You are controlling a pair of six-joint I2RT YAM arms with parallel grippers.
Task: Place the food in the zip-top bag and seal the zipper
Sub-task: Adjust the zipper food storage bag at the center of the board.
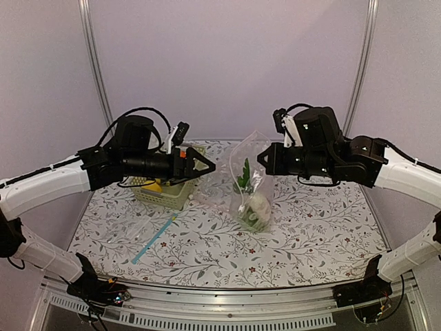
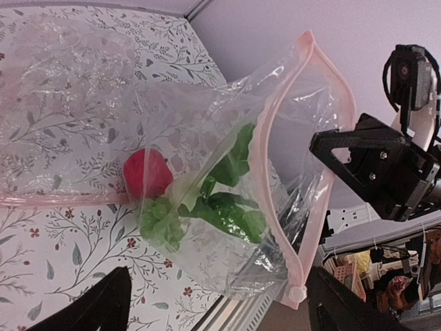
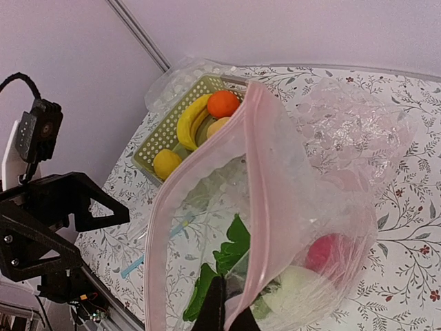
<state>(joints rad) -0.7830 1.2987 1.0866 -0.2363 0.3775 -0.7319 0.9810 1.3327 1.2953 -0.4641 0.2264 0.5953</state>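
Note:
The zip-top bag [image 1: 247,181] hangs over the table's middle, mouth open, its pink zipper [image 2: 265,138] gaping. My right gripper [image 1: 263,160] is shut on the bag's pink mouth edge; in the right wrist view the gripper [image 3: 227,307] pinches the strip [image 3: 265,179]. Inside the bag lie a red apple [image 3: 324,252], a white radish [image 3: 293,286] and greens [image 3: 231,252]. My left gripper [image 1: 205,165] is open and empty just left of the bag; in the left wrist view its jaws [image 2: 217,303] stand wide apart below the bag [image 2: 220,255]. The banana [image 3: 189,121], orange [image 3: 222,103] and lemon [image 3: 167,164] sit in the basket.
The pale green lattice basket [image 1: 172,196] stands at the back left, under my left arm. A flat clear bag with a blue strip [image 1: 155,238] lies in front of it. The table's near edge shows below the bag's slider [image 2: 296,293].

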